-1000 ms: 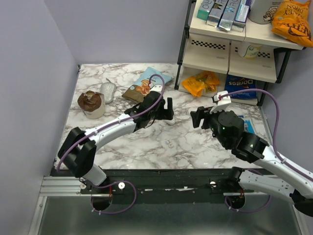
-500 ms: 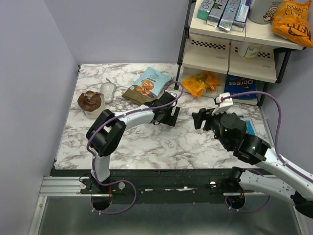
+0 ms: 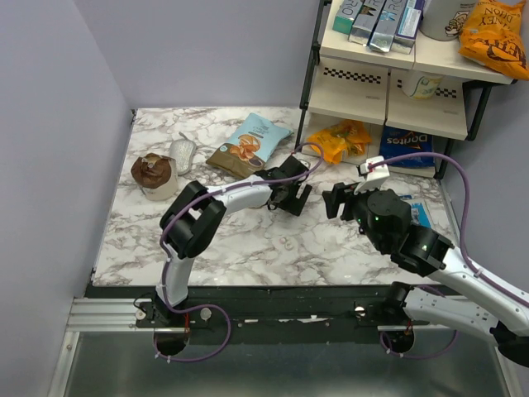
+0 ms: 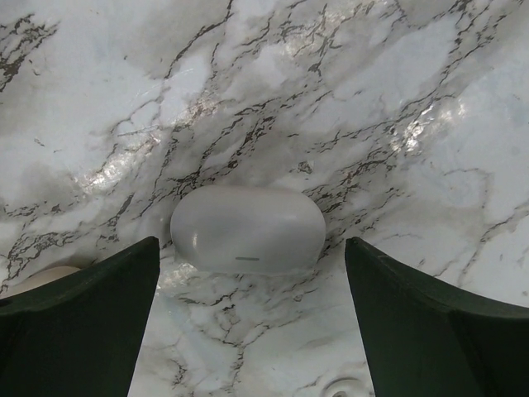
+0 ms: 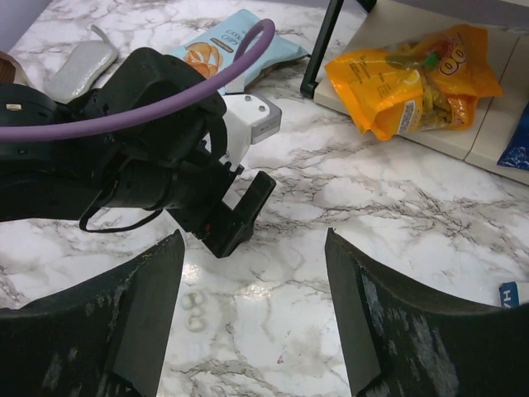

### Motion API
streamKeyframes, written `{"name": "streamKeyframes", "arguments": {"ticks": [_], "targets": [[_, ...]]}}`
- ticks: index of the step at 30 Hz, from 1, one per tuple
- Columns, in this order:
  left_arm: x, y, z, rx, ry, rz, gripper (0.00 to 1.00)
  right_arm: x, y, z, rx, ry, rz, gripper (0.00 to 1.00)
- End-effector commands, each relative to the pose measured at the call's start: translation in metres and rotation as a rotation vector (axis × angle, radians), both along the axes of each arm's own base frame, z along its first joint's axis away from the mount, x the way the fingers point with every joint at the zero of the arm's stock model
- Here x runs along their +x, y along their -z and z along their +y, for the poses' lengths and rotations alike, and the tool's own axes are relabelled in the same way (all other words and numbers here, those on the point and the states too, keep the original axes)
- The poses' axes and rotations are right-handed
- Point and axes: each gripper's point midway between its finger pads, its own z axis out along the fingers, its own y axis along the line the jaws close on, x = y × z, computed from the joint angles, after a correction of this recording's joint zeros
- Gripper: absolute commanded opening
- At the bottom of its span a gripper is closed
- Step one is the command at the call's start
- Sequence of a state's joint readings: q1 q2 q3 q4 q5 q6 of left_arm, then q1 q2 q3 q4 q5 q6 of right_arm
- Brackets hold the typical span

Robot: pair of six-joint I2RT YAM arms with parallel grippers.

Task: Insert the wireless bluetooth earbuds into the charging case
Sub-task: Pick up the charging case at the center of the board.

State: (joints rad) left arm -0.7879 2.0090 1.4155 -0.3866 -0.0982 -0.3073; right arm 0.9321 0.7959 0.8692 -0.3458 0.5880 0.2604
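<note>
Left gripper (image 4: 252,248) hangs open astride a white oval object (image 4: 248,228); best to centre, then pinch gently. Right gripper (image 5: 254,265) hovers open high up, well away from the 2 earbuds (image 5: 194,308).

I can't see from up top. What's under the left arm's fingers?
A smooth white oval thing lies on the marble table, between the open left fingers. A peach bit peeks out beside one finger; the rest is hidden.
</note>
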Motion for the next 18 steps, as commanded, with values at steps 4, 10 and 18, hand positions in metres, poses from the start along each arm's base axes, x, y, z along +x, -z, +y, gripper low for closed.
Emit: {"name": "streamKeyframes", "arguments": {"ticks": [4, 10, 18], "targets": [[-0.0014, 0.0129, 0.0090, 0.108, 0.032, 0.003, 0.95, 0.0013, 0.0051, -0.0002, -0.020, 0.002, 0.006, 0.78], [-0.0008, 0.0172, 0.0078, 0.121, 0.059, 0.002, 0.91, 0.0008, 0.0049, -0.0013, -0.016, 0.002, 0.003, 0.78], [-0.0009, 0.0185, 0.0025, 0.114, 0.083, 0.015, 0.86, -0.0003, 0.0052, -0.0023, -0.013, 0.000, 0.002, 0.78]]}}
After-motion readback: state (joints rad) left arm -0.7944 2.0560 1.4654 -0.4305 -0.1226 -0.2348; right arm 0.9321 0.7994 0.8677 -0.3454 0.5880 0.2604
